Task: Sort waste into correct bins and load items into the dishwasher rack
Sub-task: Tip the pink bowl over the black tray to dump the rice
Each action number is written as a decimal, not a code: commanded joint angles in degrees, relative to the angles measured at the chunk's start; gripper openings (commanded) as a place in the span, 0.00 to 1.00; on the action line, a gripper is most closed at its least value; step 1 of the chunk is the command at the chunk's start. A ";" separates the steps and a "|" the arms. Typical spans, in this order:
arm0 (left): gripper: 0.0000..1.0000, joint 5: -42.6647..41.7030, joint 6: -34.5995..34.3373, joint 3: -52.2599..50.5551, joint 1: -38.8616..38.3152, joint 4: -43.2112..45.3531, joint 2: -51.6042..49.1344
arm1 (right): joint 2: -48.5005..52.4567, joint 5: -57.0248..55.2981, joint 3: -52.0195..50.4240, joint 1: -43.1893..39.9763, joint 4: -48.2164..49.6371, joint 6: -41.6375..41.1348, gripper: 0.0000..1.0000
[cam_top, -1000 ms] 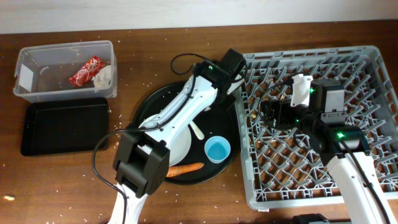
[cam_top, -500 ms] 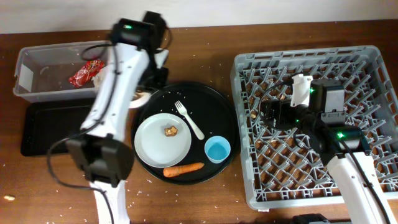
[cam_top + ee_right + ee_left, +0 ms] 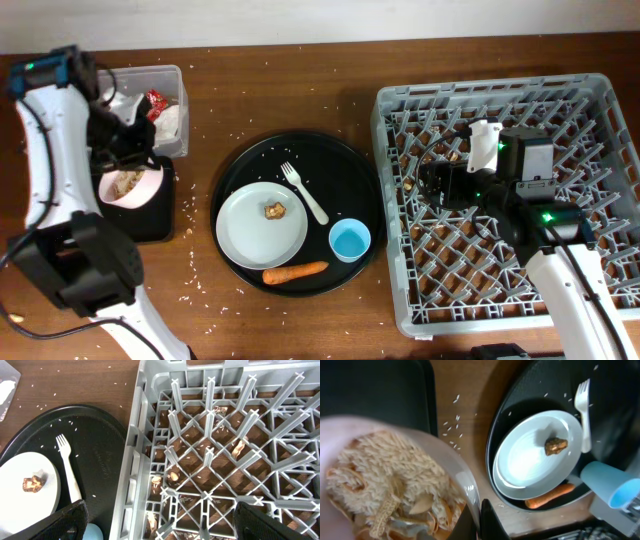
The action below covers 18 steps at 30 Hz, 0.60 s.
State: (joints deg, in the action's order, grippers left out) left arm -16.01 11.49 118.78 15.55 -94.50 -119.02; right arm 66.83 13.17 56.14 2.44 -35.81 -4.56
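Note:
My left gripper (image 3: 127,157) is shut on the rim of the small white bowl (image 3: 131,186), which is full of beige crumbs, and holds it over the shallow black tray (image 3: 152,226). In the left wrist view the jaws (image 3: 478,519) pinch the bowl (image 3: 462,482). The clear tub (image 3: 150,73) holds the red wrapper (image 3: 155,100) and the napkin (image 3: 171,121). The grey plate (image 3: 255,232) carries the brown scrap (image 3: 274,210). The fork (image 3: 306,193), blue cup (image 3: 350,241) and carrot (image 3: 295,271) lie beside it. My right gripper (image 3: 440,182) is open above the dishwasher rack (image 3: 590,130).
The plate, fork, cup and carrot sit on a large round black tray (image 3: 340,160). Rice grains lie scattered on the wooden table (image 3: 215,100) and in the rack floor (image 3: 172,477). The right wrist view shows the rack's left wall (image 3: 134,450) next to the round tray.
My left arm swung from the rack's left corner across the table to the far left, carrying the bowl, which now hangs over the shallow black tray. The right arm has not moved.

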 commanded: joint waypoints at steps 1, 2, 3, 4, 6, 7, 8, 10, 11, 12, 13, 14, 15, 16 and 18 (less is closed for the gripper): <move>0.01 -10.45 6.03 -6.60 5.07 5.70 1.68 | 0.09 -0.31 0.87 -0.26 -0.04 -0.31 0.92; 0.01 -11.34 6.23 -8.98 6.32 8.20 1.68 | 0.09 -0.28 0.87 -0.26 -0.09 -0.31 0.92; 0.01 -11.69 6.23 -10.91 7.48 9.60 1.68 | 0.09 -0.28 0.87 -0.26 -0.28 -0.31 0.93; 0.00 -11.89 6.23 -12.61 8.50 10.82 1.68 | 0.09 -0.28 0.87 -0.26 -0.52 -0.33 0.92; 0.00 -17.07 6.25 -15.89 11.23 14.03 1.68 | 0.09 -0.31 0.87 -0.26 -0.59 -0.31 0.92; 0.00 -20.39 6.64 -16.96 12.41 15.08 1.68 | 0.09 -0.31 0.87 -0.26 -0.46 -0.31 0.92; 0.01 -23.78 8.28 -18.08 13.44 15.96 1.68 | 0.09 -0.28 0.87 -0.26 -0.46 -0.33 0.92; 0.00 -31.39 12.11 -20.28 16.57 16.55 1.68 | 0.09 -0.28 0.87 -0.26 -0.87 -0.33 0.92; 0.00 -33.42 12.68 -20.68 17.88 16.52 1.68 | 0.09 -0.28 0.87 -0.26 -0.87 -0.33 0.92; 0.00 -34.64 12.68 -20.96 18.75 16.76 1.68 | 0.09 -0.28 0.87 -0.26 -0.87 -0.33 0.92; 0.01 -35.87 12.68 -21.07 19.43 16.79 1.68 | 0.09 -0.28 0.87 -0.26 -0.85 -0.33 0.92; 0.01 -37.81 12.68 -21.18 20.22 16.94 1.68 | 0.09 -0.28 0.87 -0.26 -0.87 -0.33 0.92; 0.00 -40.35 12.68 -21.18 21.14 17.14 1.68 | 0.09 -0.28 0.87 -0.26 -0.87 -0.33 0.92; 0.00 -42.23 12.66 -21.18 21.84 17.31 1.68 | 0.09 -0.28 0.87 -0.26 -0.87 -0.33 0.92; 0.01 -43.85 12.66 -21.18 22.95 17.35 1.68 | 0.09 -0.28 0.87 -0.26 -0.92 -0.33 0.92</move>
State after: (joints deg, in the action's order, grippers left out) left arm -53.15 22.63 98.02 37.21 -77.21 -118.93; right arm 66.83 13.17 56.14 2.44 -36.67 -4.58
